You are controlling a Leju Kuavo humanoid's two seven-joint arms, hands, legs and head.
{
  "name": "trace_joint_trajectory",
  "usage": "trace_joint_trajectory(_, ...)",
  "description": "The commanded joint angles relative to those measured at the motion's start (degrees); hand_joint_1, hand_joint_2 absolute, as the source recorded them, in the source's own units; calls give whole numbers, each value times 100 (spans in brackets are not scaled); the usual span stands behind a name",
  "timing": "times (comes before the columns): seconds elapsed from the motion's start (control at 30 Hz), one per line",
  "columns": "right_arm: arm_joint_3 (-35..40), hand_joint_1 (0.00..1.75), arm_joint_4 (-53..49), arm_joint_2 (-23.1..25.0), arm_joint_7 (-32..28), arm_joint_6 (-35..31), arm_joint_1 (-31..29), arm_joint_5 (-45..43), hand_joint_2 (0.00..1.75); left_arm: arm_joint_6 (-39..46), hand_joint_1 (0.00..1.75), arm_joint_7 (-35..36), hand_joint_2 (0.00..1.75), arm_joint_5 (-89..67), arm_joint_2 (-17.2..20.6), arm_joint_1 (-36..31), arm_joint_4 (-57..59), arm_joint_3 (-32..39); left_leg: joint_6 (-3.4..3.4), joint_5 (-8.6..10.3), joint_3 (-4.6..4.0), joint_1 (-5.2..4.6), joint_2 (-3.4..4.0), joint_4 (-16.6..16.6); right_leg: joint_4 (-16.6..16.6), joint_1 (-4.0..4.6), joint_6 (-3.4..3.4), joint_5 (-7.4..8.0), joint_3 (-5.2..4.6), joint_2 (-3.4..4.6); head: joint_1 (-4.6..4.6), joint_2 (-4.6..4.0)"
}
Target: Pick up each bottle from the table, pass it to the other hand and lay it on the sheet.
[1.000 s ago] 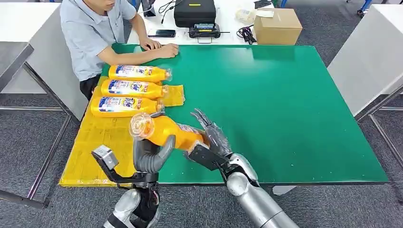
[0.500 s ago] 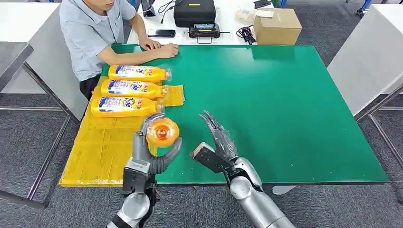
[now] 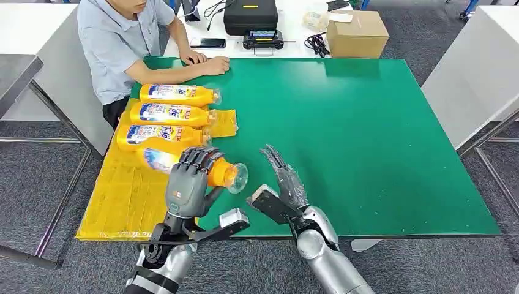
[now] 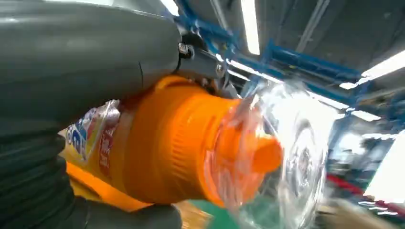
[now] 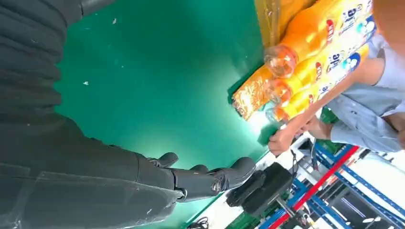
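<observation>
Holding the fourth bottle (image 3: 211,169) over the sheet (image 3: 122,196), the left hand (image 3: 188,184) is gripping it, while three bottles (image 3: 164,114) are lying there and the right hand (image 3: 283,177) is hanging empty, fingers apart.

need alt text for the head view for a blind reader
The robot's left hand holds an orange bottle over the yellow sheet, beside three bottles already laid there. Its right hand hovers open over the green table; a person sits opposite.
</observation>
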Motion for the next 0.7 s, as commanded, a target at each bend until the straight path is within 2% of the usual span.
trace_joint_trajectory(0.03, -368, 0, 218, 75, -75, 127, -13, 1, 175, -9, 175, 1278, 175, -943, 645, -662, 1115, -17, -16, -4, 29, 10, -1, -8, -8, 10, -18, -5, 30, -4, 2, 0)
trace_joint_trajectory(0.1, -406, 0, 217, 87, -91, 116, 6, -9, 175, -30, 175, 1462, 175, -1078, 688, -772, 1427, -97, -9, -3, 16, 4, 3, -4, -2, 4, -10, -3, 15, 1, 0, 0)
trace_joint_trajectory(0.2, -548, 0, 165, 97, -102, 134, 88, -24, 175, -750, 175, 2227, 175, -1258, 1050, -1084, 1837, -692, -9, 1, 16, 4, -9, -8, -5, 3, -9, -3, 18, -10, 0, 0)
trace_joint_trajectory(0.23, -589, 0, 133, 88, -111, 136, 123, -27, 175, -813, 175, 2315, 175, -1258, 1038, -1128, 1912, -708, -11, 0, 21, 6, -12, -8, -6, 5, -12, -5, 25, -13, 2, 0)
trace_joint_trajectory(0.47, -708, 0, 77, 88, -133, 148, 236, -23, 175, -993, 175, 2195, 175, -969, 963, -1183, 2056, -649, -14, -8, 21, 10, -3, -1, -1, 10, -15, -9, 24, -5, 0, 0)
trace_joint_trajectory(0.57, -758, 0, 49, 108, -141, 175, 263, -16, 175, -1401, 175, 1828, 175, -309, 890, -1287, 2207, -610, -15, -9, 23, 11, -4, 2, 0, 11, -17, -11, 28, -8, 0, 0)
trace_joint_trajectory(0.7, -777, 0, 59, 111, -143, 202, 246, -12, 175, -1460, 175, 1841, 175, -281, 901, -1344, 2266, -670, -9, -1, 9, 6, -3, -1, 0, 5, -10, -3, 11, -5, 0, 0)
